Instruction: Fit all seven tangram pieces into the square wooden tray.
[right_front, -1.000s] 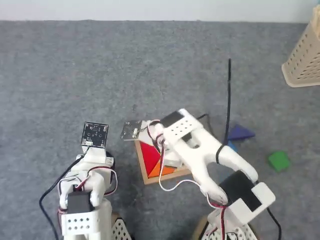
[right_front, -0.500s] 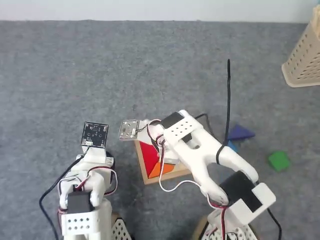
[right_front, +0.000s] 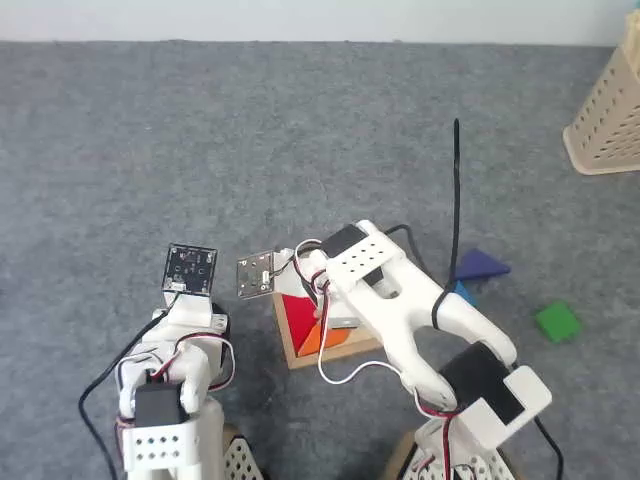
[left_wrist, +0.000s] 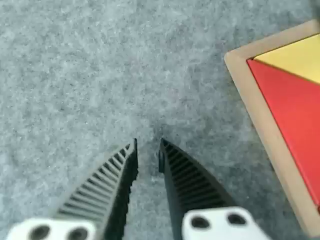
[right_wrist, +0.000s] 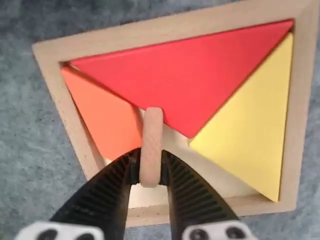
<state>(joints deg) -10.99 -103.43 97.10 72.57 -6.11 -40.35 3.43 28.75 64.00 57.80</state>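
Right end effector (right_wrist: 150, 157): clamped on a pale wood piece (right_wrist: 151, 131), which stands on edge between the two fingers.
Held piece: low over the bare pocket of the square wooden tray (right_wrist: 170, 26), with its far end at the seam where the orange parallelogram (right_wrist: 102, 120) meets the red triangle (right_wrist: 185, 80). Whether it touches the tray floor cannot be told.
Step in hand: most likely seating a fourth piece, since red, orange and the yellow triangle (right_wrist: 255, 135) already lie flat inside.
Next move calls for: probably tipping the piece from its edge onto its face and squaring it to the gap bordered by the three pieces and the near rim. It should be let go only once it sits level, as an edge could ride up on a neighbour.
Right arm (right_front: 400, 310): stretched forward from its base over the tray, wrist pitched down.
Left end effector (left_wrist: 148, 147): fingers nearly together with a slim gap, holding nothing, aimed down at the grey counter (right_front: 200, 130) just beside a tray corner.
Left arm (right_front: 170, 380): folded close to its base, left of the tray.
Outstanding pieces: a purple triangle (right_front: 482, 264), a blue piece (right_front: 462, 292) and a green piece (right_front: 557, 321) lie on the counter to the tray's right.
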